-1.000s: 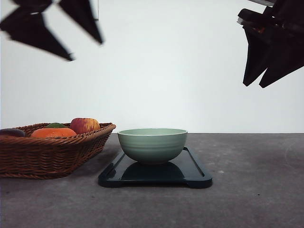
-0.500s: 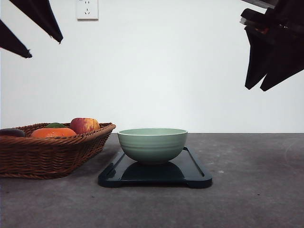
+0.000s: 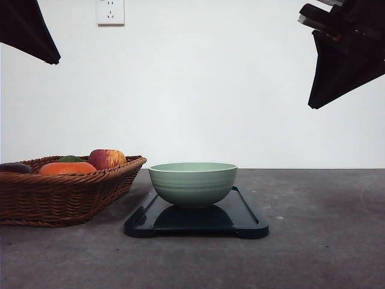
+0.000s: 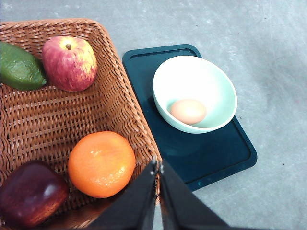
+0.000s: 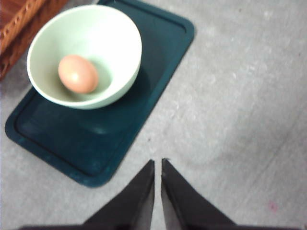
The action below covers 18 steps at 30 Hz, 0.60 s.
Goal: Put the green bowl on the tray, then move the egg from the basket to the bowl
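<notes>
Egg [image 4: 188, 111], pale brown and smooth, is sitting inside the pale sage-green round ceramic bowl [image 3: 192, 183], which is resting on the glossy dark rectangular tray [image 3: 246, 221] on the grey counter [image 3: 319, 241]. Brown woven wicker basket [image 3: 60, 198] is sitting at the tray's 9 o'clock, holding fruit. Left gripper [image 4: 158, 167] and right gripper [image 5: 158, 165] are hanging high, jaws of both pressed nearly together, pinching nothing.

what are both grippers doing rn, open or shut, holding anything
Left gripper: shut, holding nothing, above the basket.
Right gripper: shut, holding nothing, above the table beside the tray.
</notes>
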Available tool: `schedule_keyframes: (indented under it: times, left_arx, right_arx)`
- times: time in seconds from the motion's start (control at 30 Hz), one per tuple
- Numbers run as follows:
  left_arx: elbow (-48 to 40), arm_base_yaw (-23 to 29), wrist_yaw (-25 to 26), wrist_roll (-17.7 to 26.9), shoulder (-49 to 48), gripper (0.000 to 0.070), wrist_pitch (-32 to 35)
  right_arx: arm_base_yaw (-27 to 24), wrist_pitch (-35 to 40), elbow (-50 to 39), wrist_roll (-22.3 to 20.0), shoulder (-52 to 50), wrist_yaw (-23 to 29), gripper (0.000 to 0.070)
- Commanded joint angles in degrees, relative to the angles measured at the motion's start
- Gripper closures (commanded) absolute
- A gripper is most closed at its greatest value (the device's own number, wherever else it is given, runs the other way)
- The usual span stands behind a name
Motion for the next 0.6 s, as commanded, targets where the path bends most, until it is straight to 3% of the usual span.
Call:
schedule_keyframes:
  times: [0.0,0.07,0.13,0.17,0.3,0.57]
  left_arx:
    - [0.7,-0.3,0.1,0.0,0.2,0.07,0.7]
    - [0.7,-0.3,-0.1,0.9,-0.5,0.07,0.3]
    - [0.6,0.1,-2.0,8.1,-1.2,0.07,0.2]
    - [0.2,0.6,-2.2,9.3,-1.7,0.07,0.7]
    - [-5.0,3.7,-2.3,9.0,-6.7,0.07,6.0]
    - [-27.7,12.2,-3.1,8.6,-25.6,0.07,23.3]
  right_arx:
    - [0.2,1.3,0.4,-0.3,0.3,-0.1,0.0685]
    - [0.2,2.1,0.4,-0.3,0.3,-0.1,0.0685]
    - [0.2,2.6,0.4,-0.3,0.3,-0.1,0.0685]
    - [0.2,2.9,0.4,-0.3,0.3,-0.1,0.0685]
    - [0.2,4.6,0.4,-0.4,0.3,0.0,0.0685]
    - [0.2,6.0,0.4,-0.4,0.3,0.0,0.0685]
